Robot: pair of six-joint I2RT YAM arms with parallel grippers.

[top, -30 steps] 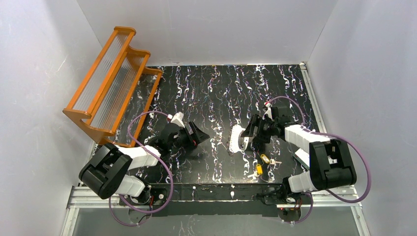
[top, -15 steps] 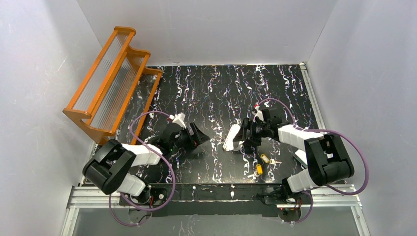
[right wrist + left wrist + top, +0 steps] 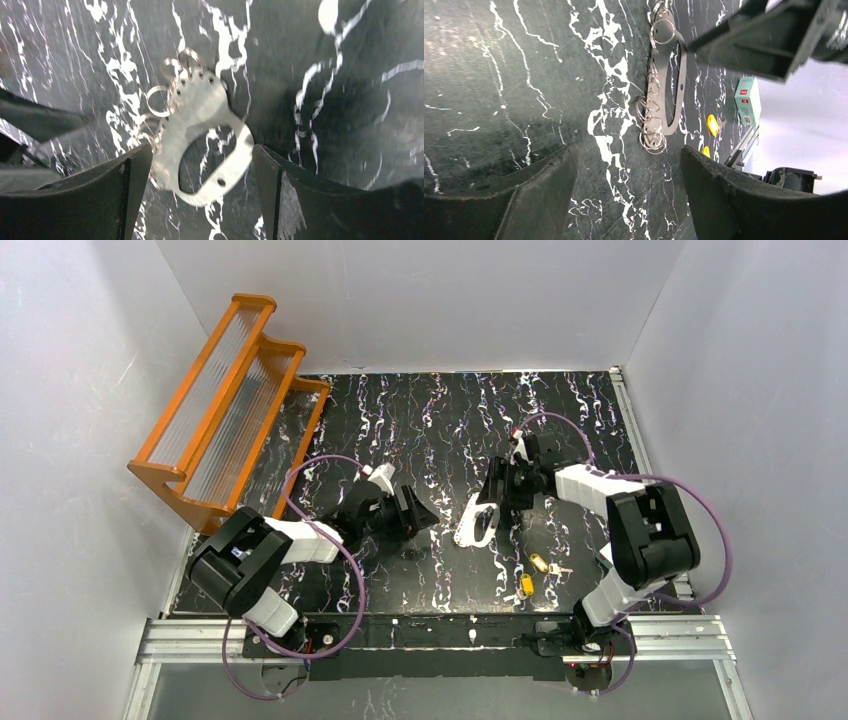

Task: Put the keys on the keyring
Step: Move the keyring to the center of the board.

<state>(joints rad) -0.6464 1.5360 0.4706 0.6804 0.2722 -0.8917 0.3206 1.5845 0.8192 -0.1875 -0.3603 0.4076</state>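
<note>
The keyring (image 3: 477, 522) is a whitish flat plate with an oval loop and several small wire rings along one edge. It lies flat on the black marbled table at centre. My right gripper (image 3: 492, 498) hovers just beyond it, open. In the right wrist view its fingers (image 3: 125, 190) stand on either side of the keyring's (image 3: 200, 115) loop end. My left gripper (image 3: 420, 515) is open and empty a short way left of the keyring (image 3: 663, 75), pointing at it. Two yellow-headed keys (image 3: 540, 563) (image 3: 526, 583) lie near the front edge, right of centre.
An orange wooden rack (image 3: 225, 410) with ribbed clear panels stands at the far left. White walls close in the table on three sides. A small pale green box (image 3: 748, 100) sits near the right arm's base. The metal rail (image 3: 430, 635) runs along the near edge.
The keyring stood on edge at the right gripper; now it lies flat and the gripper is still close by it. My left gripper has moved right toward it.
</note>
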